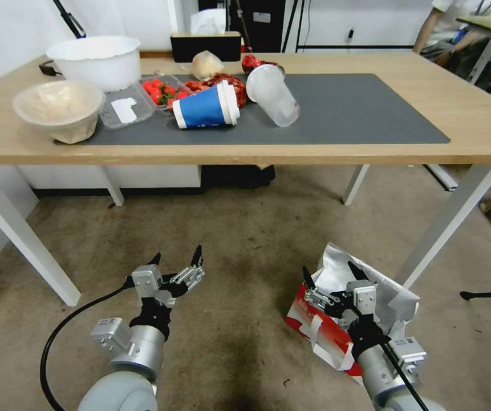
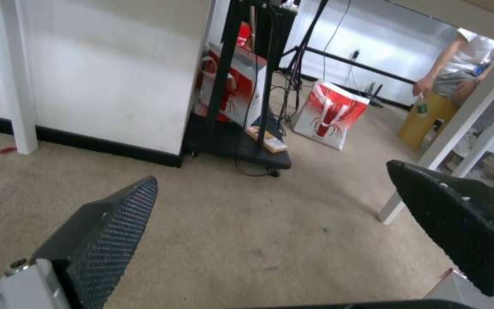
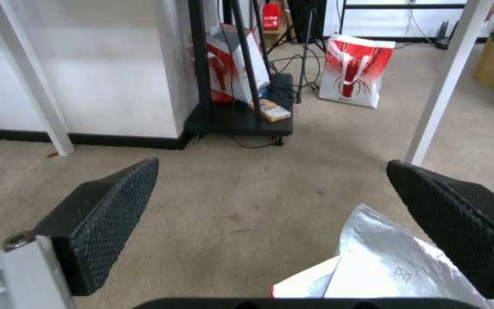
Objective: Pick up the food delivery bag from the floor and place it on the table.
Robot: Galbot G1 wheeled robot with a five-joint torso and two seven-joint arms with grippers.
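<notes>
The food delivery bag (image 1: pixel 307 317) lies tilted on the floor (image 1: pixel 245 240) beside the table's right front leg, showing a red side panel, white strap handles and an open silver foil mouth (image 3: pixel 390 266). My right gripper (image 1: pixel 331 274) hovers open directly over that foil mouth, one finger in front of it and not gripping it (image 3: pixel 272 167). My left gripper (image 1: pixel 177 265) is open above bare carpet to the left of the bag, holding nothing (image 2: pixel 272 174). The light-wood table (image 1: pixel 473 114) with its dark grey mat (image 1: pixel 342 114) stands ahead.
The left half of the mat holds white bowls (image 1: pixel 94 60), a tipped blue cup (image 1: pixel 205 108), a tipped clear cup (image 1: pixel 274 94) and a strawberry tray (image 1: pixel 159 91). A white table leg (image 1: pixel 450 222) slants beside the bag. Beyond stand a black cart (image 3: pixel 236 120) and another red-and-white bag (image 3: pixel 353 71).
</notes>
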